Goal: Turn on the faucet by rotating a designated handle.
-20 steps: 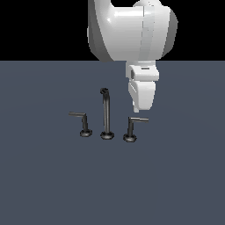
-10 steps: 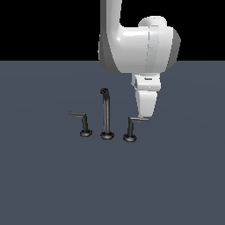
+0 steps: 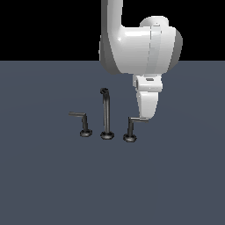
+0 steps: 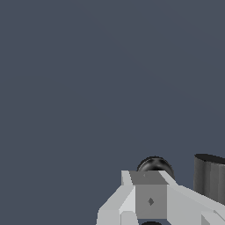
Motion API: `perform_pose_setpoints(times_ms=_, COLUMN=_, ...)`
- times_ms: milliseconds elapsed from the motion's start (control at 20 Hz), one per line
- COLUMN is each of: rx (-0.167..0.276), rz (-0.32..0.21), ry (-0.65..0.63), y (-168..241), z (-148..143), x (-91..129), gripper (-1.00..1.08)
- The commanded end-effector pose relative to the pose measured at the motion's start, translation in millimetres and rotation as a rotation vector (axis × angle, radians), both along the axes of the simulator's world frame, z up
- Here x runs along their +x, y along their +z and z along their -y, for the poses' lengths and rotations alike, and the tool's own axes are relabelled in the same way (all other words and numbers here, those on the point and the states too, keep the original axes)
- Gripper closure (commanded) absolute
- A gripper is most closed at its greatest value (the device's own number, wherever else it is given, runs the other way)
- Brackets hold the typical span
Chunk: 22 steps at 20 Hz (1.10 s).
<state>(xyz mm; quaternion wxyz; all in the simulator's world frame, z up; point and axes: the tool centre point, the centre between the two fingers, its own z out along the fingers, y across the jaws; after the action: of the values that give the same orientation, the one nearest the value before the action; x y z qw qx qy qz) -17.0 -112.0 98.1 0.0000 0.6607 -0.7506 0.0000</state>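
Observation:
The faucet stands on the grey floor in three dark pieces. The tall spout (image 3: 105, 115) is in the middle, a slim L-shaped handle (image 3: 83, 123) on the exterior view's left, and the designated handle (image 3: 130, 128) on the right. Its dark lever bar (image 3: 137, 119) points right. My gripper (image 3: 146, 117) hangs tip-down with its tip at the outer end of that bar; touching or just behind, I cannot tell. The fingers do not show apart. In the wrist view a pale finger (image 4: 149, 197) covers a dark rounded part (image 4: 154, 165), beside a dark cylinder (image 4: 210, 176).
The arm's bulky white body (image 3: 140, 46) hangs above and behind the right handle. The flat grey floor (image 3: 176, 176) stretches all round the faucet.
The arm has swung toward the exterior view's right and come lower. The gripper's tip has gone from above the right handle down to the end of its lever bar. The faucet has not moved.

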Motion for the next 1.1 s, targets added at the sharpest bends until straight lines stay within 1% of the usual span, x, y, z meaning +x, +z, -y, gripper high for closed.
perform_pose_setpoints(times_ms=0, rx=0.000, rz=0.000, ry=-0.001, y=0.0, z=2.9, x=-7.8, gripper=1.08)
perform_pose_setpoints(times_ms=400, rx=0.000, rz=0.000, ry=-0.001, y=0.0, z=12.3, x=-35.9, gripper=1.08)
perform_pose_setpoints(times_ms=450, rx=0.000, rz=0.000, ry=-0.001, y=0.0, z=12.3, x=-35.9, gripper=1.08)
perform_pose_setpoints(times_ms=500, rx=0.001, rz=0.011, ry=0.010, y=0.1, z=5.9, x=-26.1, gripper=1.08)
perform_pose_setpoints(times_ms=1050, rx=0.000, rz=0.003, ry=0.002, y=-0.1, z=-4.4, x=-65.4, gripper=1.08)
